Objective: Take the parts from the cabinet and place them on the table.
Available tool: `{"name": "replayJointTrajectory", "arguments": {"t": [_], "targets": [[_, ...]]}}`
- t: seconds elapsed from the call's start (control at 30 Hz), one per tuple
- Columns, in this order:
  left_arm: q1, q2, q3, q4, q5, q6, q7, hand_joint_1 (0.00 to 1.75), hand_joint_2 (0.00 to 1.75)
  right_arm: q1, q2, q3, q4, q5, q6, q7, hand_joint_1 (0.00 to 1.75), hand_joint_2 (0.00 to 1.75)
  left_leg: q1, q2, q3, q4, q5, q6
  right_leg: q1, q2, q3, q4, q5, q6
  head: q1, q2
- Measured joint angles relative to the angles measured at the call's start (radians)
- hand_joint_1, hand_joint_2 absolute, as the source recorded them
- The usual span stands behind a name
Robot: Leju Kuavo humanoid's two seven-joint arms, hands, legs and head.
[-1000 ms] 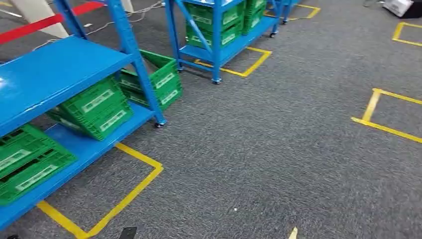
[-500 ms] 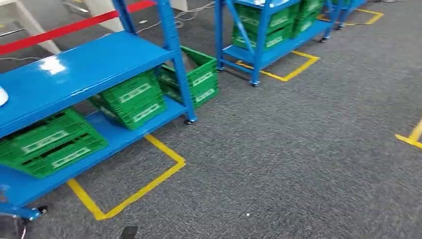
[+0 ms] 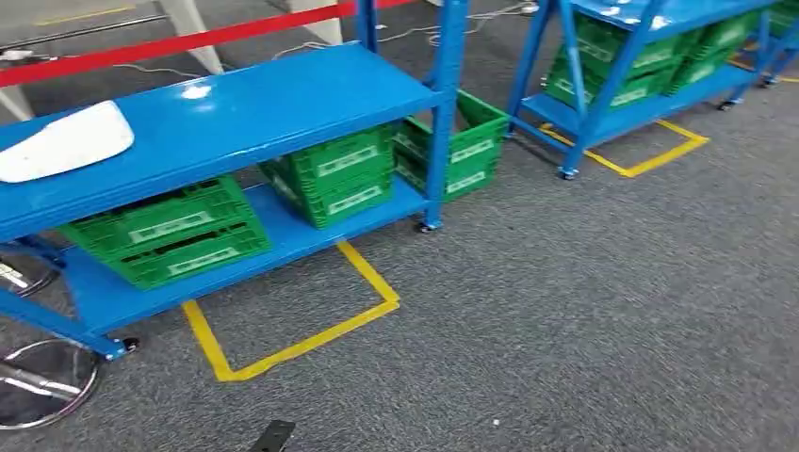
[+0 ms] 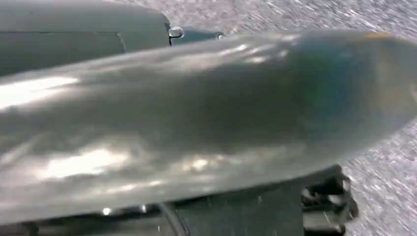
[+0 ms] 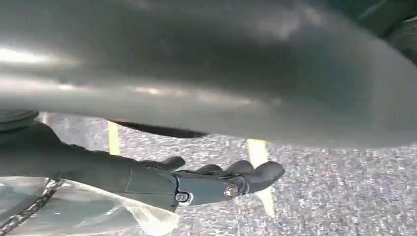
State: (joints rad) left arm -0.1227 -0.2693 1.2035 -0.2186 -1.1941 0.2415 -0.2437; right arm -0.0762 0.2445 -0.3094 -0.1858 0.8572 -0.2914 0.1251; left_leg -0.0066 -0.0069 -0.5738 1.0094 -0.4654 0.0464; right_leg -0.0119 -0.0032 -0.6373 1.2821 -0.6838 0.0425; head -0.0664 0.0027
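The robot faces the blue rack (image 3: 236,99), with a white part (image 3: 64,141) lying on the top shelf toward its far left end. Green crates (image 3: 334,174) sit on the shelf below. This looks like the approach step; nothing is picked yet. The right hand (image 5: 216,182) hangs over the carpet, fingers loosely curled, holding nothing. The left hand's state I cannot tell. Next it must close in and reach for the part.
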Motion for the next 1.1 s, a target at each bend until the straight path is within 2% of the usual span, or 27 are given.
{"name": "replayJointTrajectory", "arguments": {"t": [0.03, 0.07, 0.13, 0.17, 0.2, 0.23, 0.3, 0.33, 0.37, 0.4, 0.43, 0.5, 0.53, 0.57, 0.6, 0.67, 0.7, 0.73, 0.8, 0.83, 0.87, 0.9, 0.93, 1.0, 1.03, 1.07, 1.1], "targets": [[0.002, -0.001, -0.017, 0.000, -0.015, 0.001, 0.008, 0.00, 0.00, 0.000, 0.000, -0.005, 0.000, 0.008, 0.006, 0.003, 0.00, 0.00, 0.000, -0.016, 0.001, 0.000, 0.000, 0.000, 0.000, 0.000, -0.024, 0.033, 0.004, 0.002, 0.000, 0.000], [0.005, -0.003, -0.027, 0.000, -0.022, 0.001, 0.015, 0.00, 0.00, 0.000, 0.000, -0.007, 0.000, 0.017, 0.012, 0.003, 0.00, 0.00, 0.001, -0.031, 0.003, 0.001, 0.000, 0.000, 0.000, 0.001, -0.023, 0.014, 0.031, 0.002, -0.001, 0.000], [0.006, -0.004, -0.044, 0.000, -0.029, 0.005, 0.027, 0.00, 0.00, -0.001, 0.000, -0.007, 0.000, 0.024, 0.016, 0.001, 0.00, 0.00, 0.005, -0.064, 0.005, 0.005, -0.002, -0.004, -0.003, 0.012, 0.031, -0.129, 0.130, 0.003, -0.001, 0.000], [0.006, -0.004, -0.049, 0.000, -0.029, 0.006, 0.028, 0.00, 0.00, -0.002, 0.000, -0.008, 0.000, 0.026, 0.016, -0.002, 0.00, 0.00, 0.007, -0.076, 0.005, 0.009, -0.005, -0.010, -0.010, 0.045, 0.067, -0.218, 0.176, 0.005, 0.000, 0.000], [0.004, -0.004, -0.054, 0.000, -0.030, 0.006, 0.028, 0.00, 0.00, -0.004, 0.001, -0.008, 0.001, 0.027, 0.017, -0.002, 0.00, 0.00, 0.002, -0.086, 0.001, 0.014, -0.008, -0.019, -0.012, 0.093, 0.081, -0.249, 0.160, 0.007, 0.001, 0.000], [0.002, -0.004, -0.059, 0.000, -0.036, -0.001, 0.026, 0.00, 0.00, -0.005, 0.002, -0.009, 0.001, 0.029, 0.017, 0.003, 0.00, 0.00, 0.003, -0.100, -0.008, 0.022, -0.008, -0.025, -0.015, 0.091, 0.095, -0.264, 0.156, -0.002, 0.002, 0.000], [0.008, -0.003, -0.074, 0.000, -0.058, -0.012, 0.023, 0.00, 0.00, -0.009, 0.002, -0.010, 0.001, 0.030, 0.017, 0.013, 0.00, 0.00, 0.009, -0.117, -0.014, 0.016, 0.001, -0.039, -0.007, 0.075, 0.094, -0.260, 0.159, -0.011, 0.000, 0.000], [0.010, -0.002, -0.082, 0.000, -0.066, -0.014, 0.023, 0.00, 0.00, -0.009, 0.003, -0.011, 0.000, 0.026, 0.016, 0.008, 0.00, 0.00, 0.010, -0.126, -0.015, 0.017, 0.001, -0.042, -0.007, 0.064, 0.096, -0.262, 0.161, -0.017, 0.000, 0.000], [0.011, -0.001, -0.090, 0.000, -0.071, -0.015, 0.023, 0.00, 0.00, -0.008, 0.006, -0.014, 0.000, 0.023, 0.015, -0.001, 0.00, 0.00, 0.010, -0.109, -0.017, 0.026, -0.008, -0.046, -0.013, 0.047, 0.100, -0.268, 0.165, -0.026, 0.000, 0.000], [0.010, -0.002, -0.095, 0.000, -0.074, -0.015, 0.024, 0.00, 0.00, -0.005, 0.006, -0.017, 0.000, 0.021, 0.013, -0.009, 0.00, 0.00, 0.005, -0.051, -0.030, 0.058, -0.031, -0.052, -0.012, 0.036, 0.102, -0.269, 0.163, -0.031, -0.009, 0.000], [0.009, -0.002, -0.099, 0.000, -0.077, -0.015, 0.024, 0.00, 0.00, -0.003, 0.007, -0.019, 0.000, 0.018, 0.013, -0.013, 0.00, 0.00, 0.005, -0.022, -0.060, 0.119, -0.067, -0.058, -0.009, 0.021, 0.102, -0.269, 0.160, -0.038, -0.011, 0.000], [0.010, -0.002, -0.114, 0.000, -0.096, -0.014, 0.040, 0.00, 0.00, 0.006, 0.006, -0.029, 0.000, 0.009, 0.011, -0.019, 0.00, 0.00, 0.009, -0.004, -0.136, 0.282, -0.138, -0.062, -0.006, -0.014, 0.103, -0.268, 0.157, -0.043, -0.010, 0.000], [0.012, -0.002, -0.120, 0.000, -0.098, -0.013, 0.048, 0.00, 0.00, 0.008, 0.006, -0.035, 0.000, 0.005, 0.007, -0.022, 0.00, 0.00, 0.011, -0.002, -0.156, 0.325, -0.145, -0.063, -0.005, -0.029, 0.103, -0.268, 0.155, -0.045, -0.011, 0.000], [0.014, -0.002, -0.123, 0.000, -0.098, -0.009, 0.053, 0.00, 0.00, 0.008, 0.006, -0.039, 0.000, 0.002, 0.005, -0.024, 0.00, 0.00, 0.012, -0.001, -0.152, 0.319, -0.128, -0.063, -0.004, -0.043, 0.105, -0.268, 0.153, -0.045, -0.010, 0.000], [0.015, -0.002, -0.125, 0.000, -0.098, -0.005, 0.056, 0.00, 0.00, 0.008, 0.006, -0.042, 0.000, -0.001, 0.004, -0.026, 0.00, 0.00, 0.012, 0.000, -0.130, 0.274, -0.095, -0.061, -0.003, -0.043, 0.107, -0.268, 0.151, -0.043, -0.011, 0.000], [0.017, -0.002, -0.128, 0.000, -0.087, -0.019, 0.037, 0.00, 0.00, 0.003, 0.006, -0.049, 0.000, -0.014, 0.030, -0.036, 0.00, 0.00, 0.010, 0.005, -0.038, 0.094, -0.003, -0.050, -0.003, -0.055, 0.116, -0.268, 0.147, -0.039, -0.011, 0.000], [0.017, 0.000, -0.128, 0.000, -0.083, -0.027, 0.026, 0.00, 0.00, 0.002, 0.008, -0.056, 0.001, -0.020, 0.047, -0.036, 0.00, 0.00, 0.007, 0.015, -0.012, 0.045, -0.004, -0.041, -0.002, -0.056, 0.114, -0.269, 0.145, -0.037, -0.009, 0.000], [0.016, 0.000, -0.128, 0.000, -0.083, -0.042, 0.017, 0.00, 0.00, -0.001, 0.010, -0.061, 0.001, -0.021, 0.075, -0.033, 0.00, 0.00, 0.003, 0.017, -0.004, 0.023, -0.013, -0.038, 0.004, -0.056, 0.113, -0.265, 0.141, -0.030, -0.010, 0.000], [0.017, 0.001, -0.129, 0.000, -0.083, -0.060, 0.008, 0.00, 0.00, -0.004, 0.011, -0.066, 0.001, -0.019, 0.127, -0.018, 0.00, 0.00, 0.000, 0.018, -0.007, 0.024, -0.020, -0.033, 0.001, -0.058, 0.111, -0.269, 0.143, -0.018, -0.009, 0.000], [0.019, 0.001, -0.130, 0.000, -0.083, -0.062, 0.008, 0.00, 0.00, -0.006, 0.011, -0.066, 0.001, -0.017, 0.133, -0.019, 0.00, 0.00, -0.002, 0.016, -0.007, 0.021, -0.023, -0.027, 0.000, -0.060, 0.115, -0.274, 0.141, -0.011, -0.010, 0.000], [0.020, 0.001, -0.131, 0.000, -0.083, -0.064, 0.006, 0.00, 0.00, -0.006, 0.012, -0.066, 0.000, -0.016, 0.135, -0.016, 0.00, 0.00, 0.009, 0.011, 0.005, 0.004, -0.016, -0.020, 0.001, -0.063, 0.111, -0.274, 0.135, -0.004, -0.010, 0.000], [0.020, -0.001, -0.132, 0.000, -0.081, -0.064, 0.002, 0.00, 0.00, -0.007, 0.012, -0.067, -0.001, -0.017, 0.140, -0.003, 0.00, 0.00, 0.010, 0.010, 0.014, -0.001, -0.016, -0.017, -0.001, -0.039, 0.107, -0.253, 0.126, -0.001, -0.006, 0.000], [0.017, -0.001, -0.133, 0.000, -0.078, -0.064, 0.001, 0.00, 0.00, -0.008, 0.012, -0.069, -0.001, -0.017, 0.142, 0.009, 0.00, 0.00, 0.011, 0.009, 0.016, -0.002, -0.018, -0.010, -0.002, -0.020, 0.079, -0.199, 0.097, 0.000, 0.000, 0.000], [0.014, -0.002, -0.133, 0.000, -0.071, -0.064, 0.000, 0.00, 0.00, -0.007, 0.012, -0.074, -0.001, -0.017, 0.145, 0.024, 0.00, 0.00, 0.010, 0.005, 0.020, -0.002, -0.025, -0.004, -0.003, -0.005, -0.012, -0.039, 0.036, 0.005, 0.004, 0.000], [0.015, -0.001, -0.133, 0.000, -0.071, -0.064, 0.000, 0.00, 0.00, -0.008, 0.011, -0.077, -0.001, -0.017, 0.145, 0.028, 0.00, 0.00, 0.009, 0.002, 0.022, -0.001, -0.028, -0.003, -0.001, 0.000, -0.049, 0.017, 0.024, 0.007, 0.004, 0.000], [0.017, 0.000, -0.133, 0.000, -0.071, -0.064, 0.000, 0.00, 0.00, -0.008, 0.010, -0.081, -0.001, -0.017, 0.146, 0.030, 0.00, 0.00, 0.009, -0.001, 0.027, -0.001, -0.032, -0.004, 0.000, 0.000, -0.063, 0.027, 0.039, 0.007, 0.005, 0.000], [0.018, 0.002, -0.133, 0.000, -0.071, -0.065, 0.005, 0.00, 0.00, -0.008, 0.010, -0.082, -0.002, -0.016, 0.146, 0.033, 0.00, 0.00, 0.009, -0.005, 0.034, 0.000, -0.037, -0.005, 0.000, 0.001, -0.053, -0.006, 0.076, 0.007, 0.005, 0.000]]}}
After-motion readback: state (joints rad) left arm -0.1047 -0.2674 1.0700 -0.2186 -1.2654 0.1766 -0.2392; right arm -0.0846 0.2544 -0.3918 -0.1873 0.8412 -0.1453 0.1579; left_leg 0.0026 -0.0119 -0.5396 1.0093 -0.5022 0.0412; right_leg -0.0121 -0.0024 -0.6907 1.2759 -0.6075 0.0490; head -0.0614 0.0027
